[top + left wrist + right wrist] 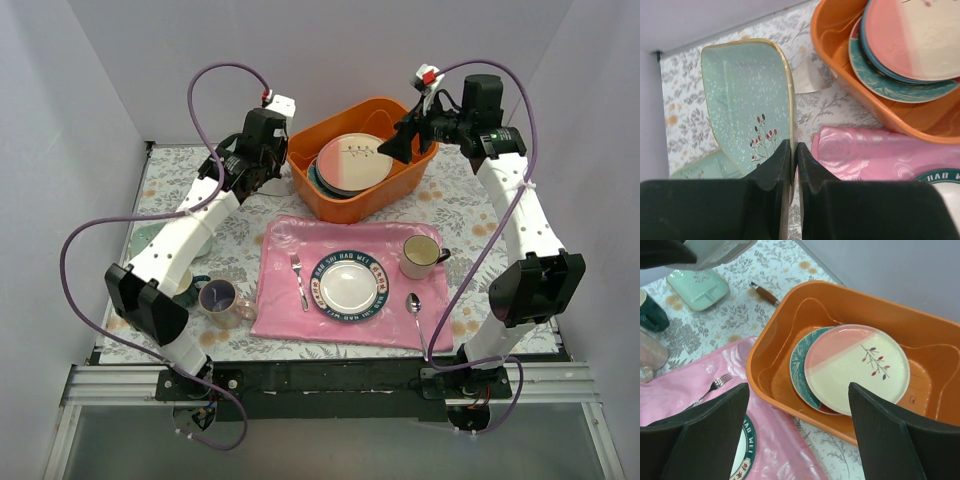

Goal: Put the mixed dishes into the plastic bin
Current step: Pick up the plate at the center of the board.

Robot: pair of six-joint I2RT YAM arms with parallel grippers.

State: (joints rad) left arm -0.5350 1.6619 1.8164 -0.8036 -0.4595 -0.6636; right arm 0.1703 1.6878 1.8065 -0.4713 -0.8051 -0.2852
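The left gripper [793,148] is clenched on the rim of a pale mint squarish plate [745,100]. Its fingers pinch only a thin strip of one edge, so the plate stands on edge above the floral table cover [685,115]. A second mint plate [697,287] lies flat on the table beneath it.

Just beside the held plate is the near wall of the plastic bin [829,37]. Inside the bin, a pink-and-cream plate [857,365] with red fruit marks rests on a teal floral plate [799,371]. The right gripper [799,390] hangs over the bin's other side, jaws wide apart and holding nothing.

The shallow edge grip is the main worry, since the plate could pivot or slide out between the fingers as it swings over the wall. A low corner could also catch the orange rim. In the top view the left wrist hides the held plate, so its clearance over the rim is probably slim, though I cannot confirm that. Letting go from height onto the stack could chip the glaze. The two arms may also crowd each other above the bin.

The dark green mug [652,312] and the lavender-lined mug [218,297] stand on the table at the left, well apart from the bin.
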